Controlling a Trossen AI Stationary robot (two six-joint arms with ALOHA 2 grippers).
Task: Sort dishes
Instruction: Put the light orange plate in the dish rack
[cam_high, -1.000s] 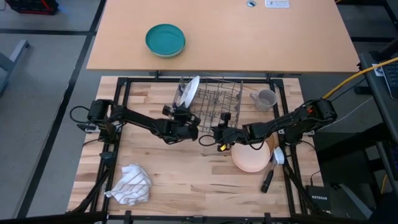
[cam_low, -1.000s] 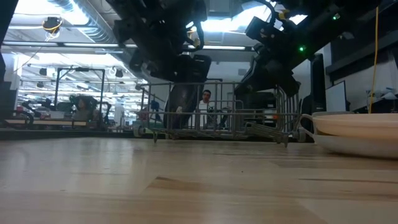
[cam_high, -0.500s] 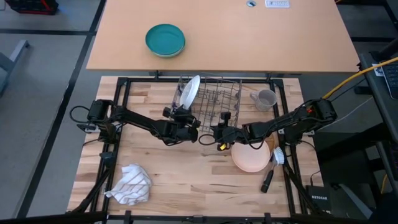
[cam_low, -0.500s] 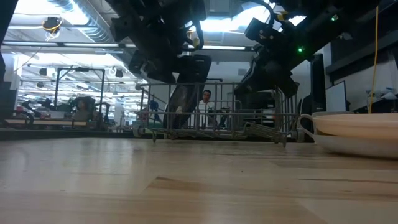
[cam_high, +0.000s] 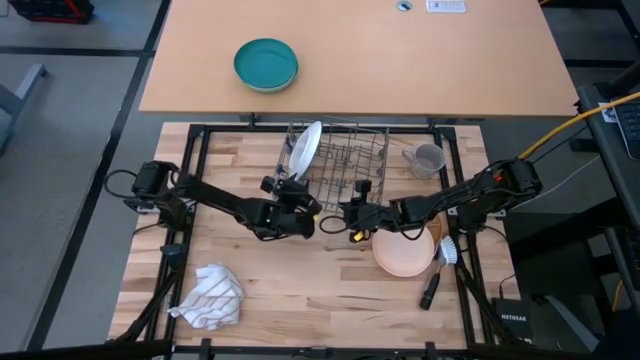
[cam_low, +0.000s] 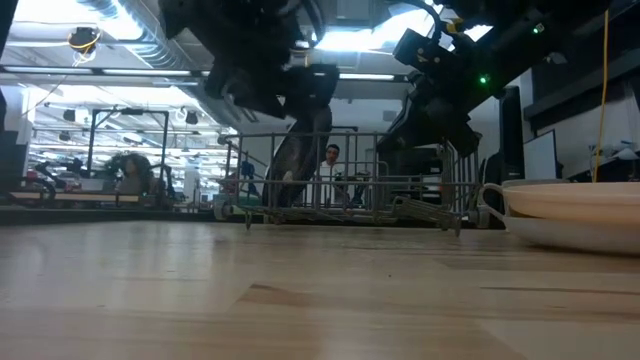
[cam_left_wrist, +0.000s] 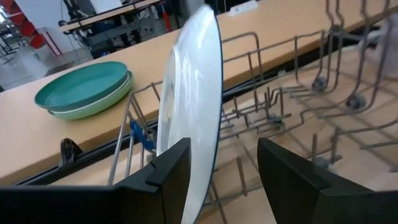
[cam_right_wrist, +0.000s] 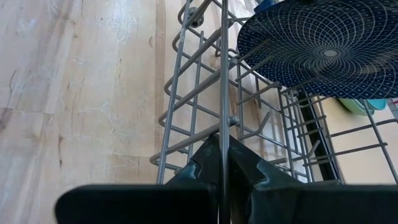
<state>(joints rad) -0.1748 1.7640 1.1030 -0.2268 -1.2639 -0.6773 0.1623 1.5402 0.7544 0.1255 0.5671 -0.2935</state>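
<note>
The left gripper holds its jaws wide beside the white plate standing in the rack; the right gripper clamps a rack wire.

white plate | teal bowl | peach-pink bowl | grey mug
</note>
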